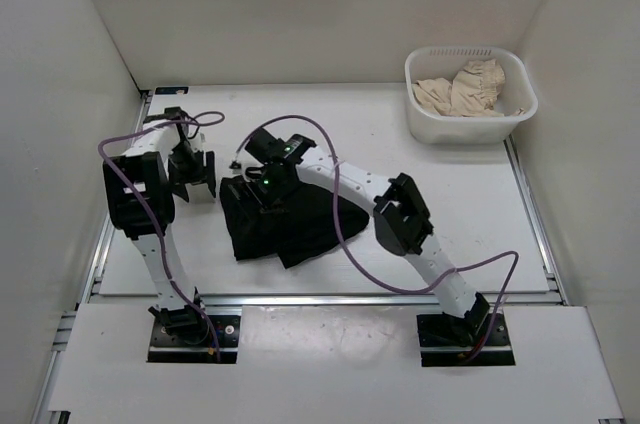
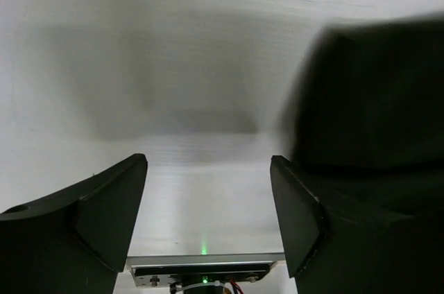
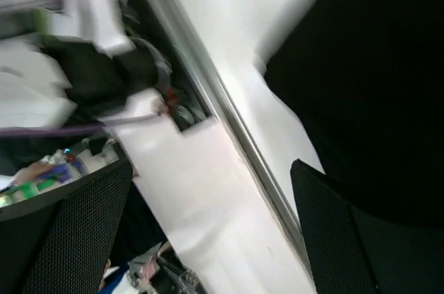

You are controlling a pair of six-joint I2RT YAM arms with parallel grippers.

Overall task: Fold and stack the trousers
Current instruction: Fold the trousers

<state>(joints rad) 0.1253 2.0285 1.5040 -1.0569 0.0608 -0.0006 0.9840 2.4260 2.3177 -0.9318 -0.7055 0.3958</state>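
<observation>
The black trousers [image 1: 285, 224] lie in a folded heap on the white table, left of centre. They fill the right side of the left wrist view [image 2: 378, 107] and the right of the right wrist view [image 3: 374, 72]. My left gripper [image 1: 192, 182] is open and empty, just left of the heap; its fingers [image 2: 111, 211] frame bare table. My right gripper [image 1: 262, 187] hovers over the heap's far left corner, open, with nothing between its fingers [image 3: 326, 231].
A white basket [image 1: 470, 94] at the back right holds a beige cloth [image 1: 462, 90]. White walls enclose the table on three sides. A metal rail [image 1: 320, 296] runs along the table's near edge, also seen in the right wrist view [image 3: 236, 127].
</observation>
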